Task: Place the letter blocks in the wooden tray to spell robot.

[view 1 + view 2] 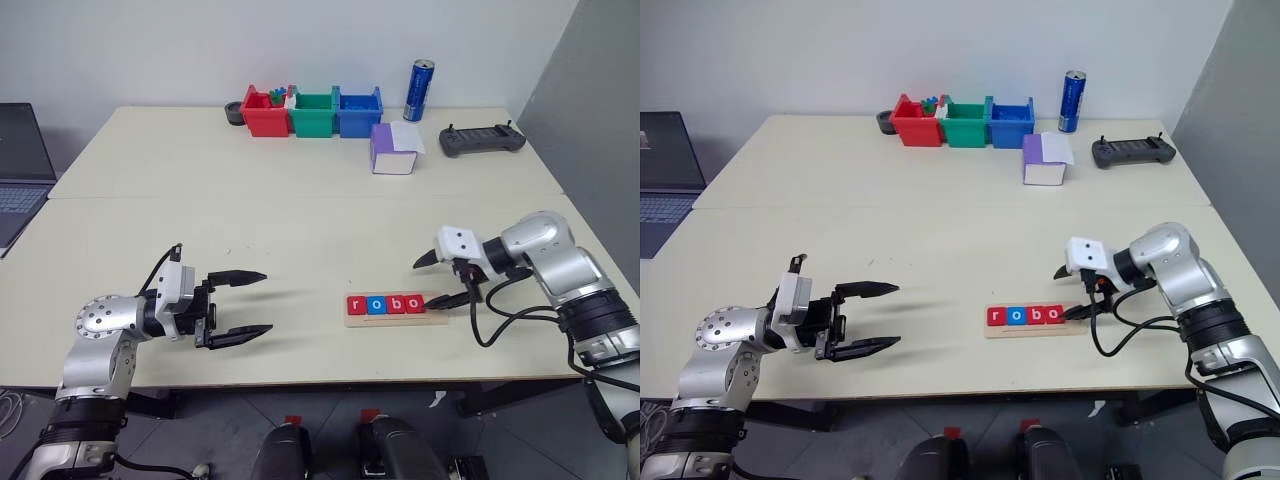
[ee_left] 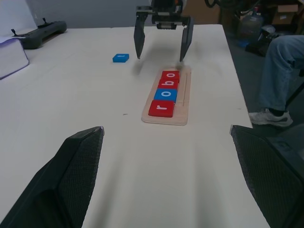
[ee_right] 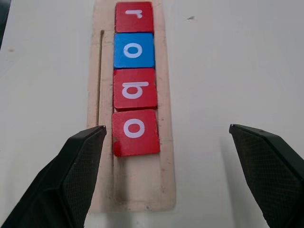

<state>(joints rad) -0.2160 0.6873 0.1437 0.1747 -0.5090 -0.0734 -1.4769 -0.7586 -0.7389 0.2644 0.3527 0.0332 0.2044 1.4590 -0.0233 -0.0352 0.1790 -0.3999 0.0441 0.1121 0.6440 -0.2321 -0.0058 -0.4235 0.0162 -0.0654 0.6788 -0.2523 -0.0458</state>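
Black fingers of the right gripper (image 1: 443, 280) stand wide apart, angled down over the right end of the thin light-wood tray (image 1: 436, 318), holding nothing; four square letter tiles (image 3: 134, 85) spell "robo" in it. One blue tile (image 2: 120, 58) lies beyond on the table. Left gripper (image 1: 245, 304) hovers level, spread, well apart

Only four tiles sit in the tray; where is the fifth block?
In the left wrist view, the blue block lies on the table beside the right end effector, apart from the wooden tray.
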